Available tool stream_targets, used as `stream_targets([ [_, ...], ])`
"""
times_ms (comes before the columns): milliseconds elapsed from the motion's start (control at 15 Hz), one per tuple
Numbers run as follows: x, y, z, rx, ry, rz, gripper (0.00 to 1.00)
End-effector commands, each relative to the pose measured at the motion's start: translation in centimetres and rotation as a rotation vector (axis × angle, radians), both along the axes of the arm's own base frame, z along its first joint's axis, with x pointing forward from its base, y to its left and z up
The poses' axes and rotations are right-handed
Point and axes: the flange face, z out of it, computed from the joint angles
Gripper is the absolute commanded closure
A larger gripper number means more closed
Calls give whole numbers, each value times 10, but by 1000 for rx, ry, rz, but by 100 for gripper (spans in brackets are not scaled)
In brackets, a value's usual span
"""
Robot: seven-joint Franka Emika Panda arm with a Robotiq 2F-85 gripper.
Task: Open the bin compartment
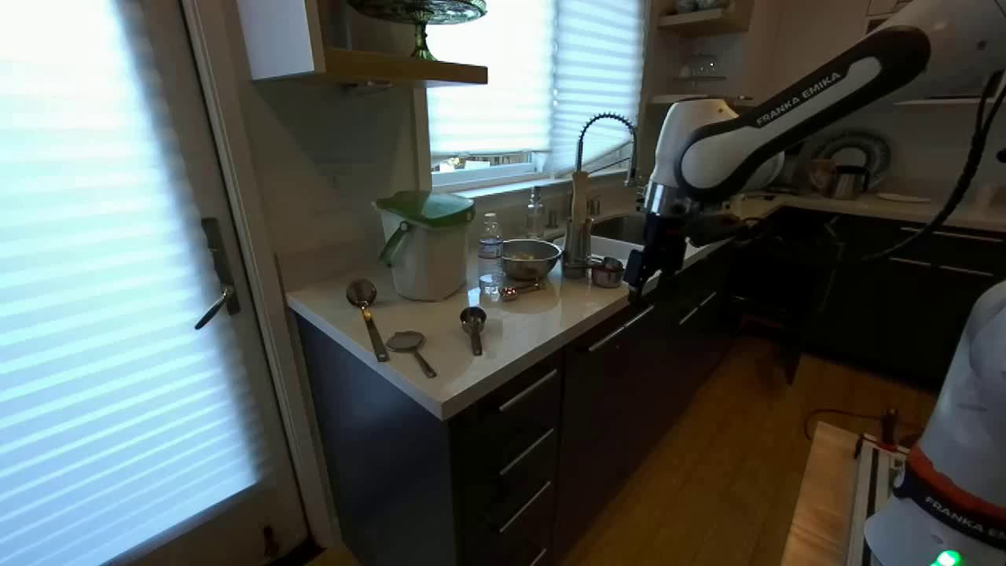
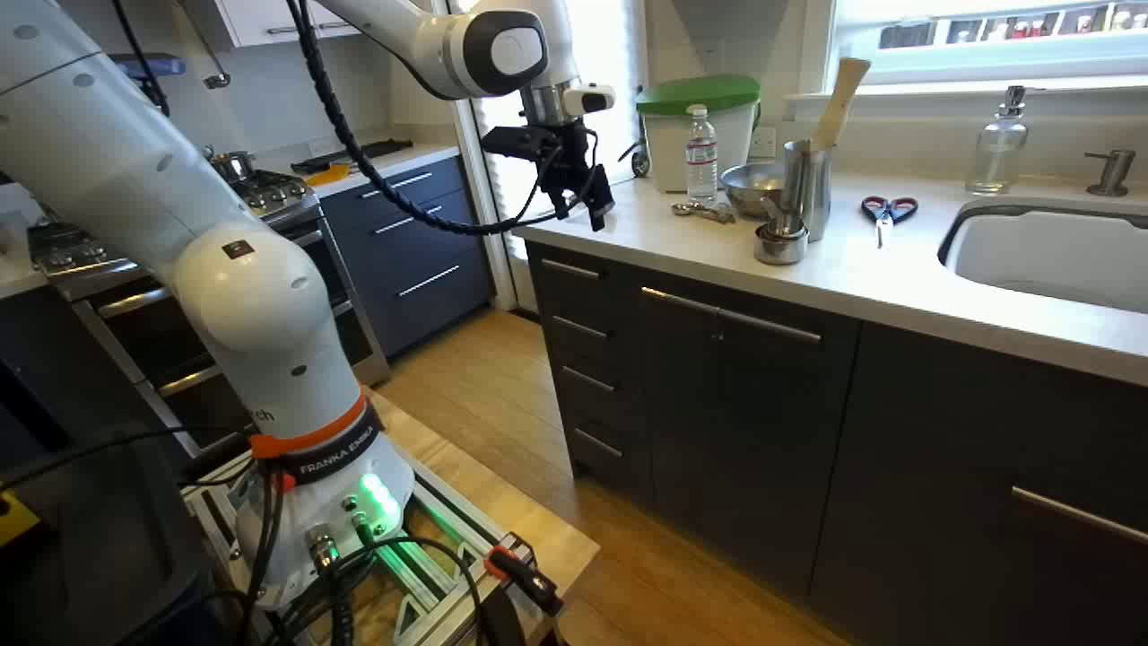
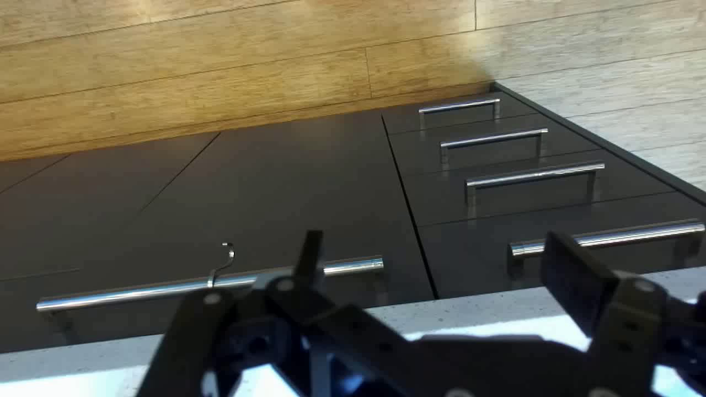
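A wide dark cabinet front (image 2: 744, 422) is shut under the counter; no label marks it as the bin compartment. Its long silver handle (image 2: 771, 325) also shows in the wrist view (image 3: 138, 292), with a small hook (image 3: 223, 264) on it, and in an exterior view (image 1: 621, 328). Beside it is a stack of narrow drawers (image 3: 535, 201), all shut. My gripper (image 3: 436, 251) is open and empty near the counter's front edge, as both exterior views show (image 1: 652, 275) (image 2: 583, 213). In the wrist view its fingers overlap the ends of the wide handle and top drawer handle, apparently without touching.
The white counter (image 1: 542, 330) juts over the fronts. On it stand a white bin with a green lid (image 1: 432, 255), a bottle (image 2: 701, 157), a metal bowl (image 1: 528, 259), a steel canister (image 2: 807, 184), measuring cups (image 2: 780, 242) and several utensils (image 1: 369, 318).
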Motion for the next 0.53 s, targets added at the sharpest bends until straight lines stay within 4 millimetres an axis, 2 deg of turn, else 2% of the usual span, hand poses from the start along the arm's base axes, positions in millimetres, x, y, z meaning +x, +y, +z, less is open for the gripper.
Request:
stream_targets([
  [0,0,0,0,0,2,0,0],
  [267,0,0,0,0,2,0,0],
  [467,0,-8,-5,69,18,-30,0],
])
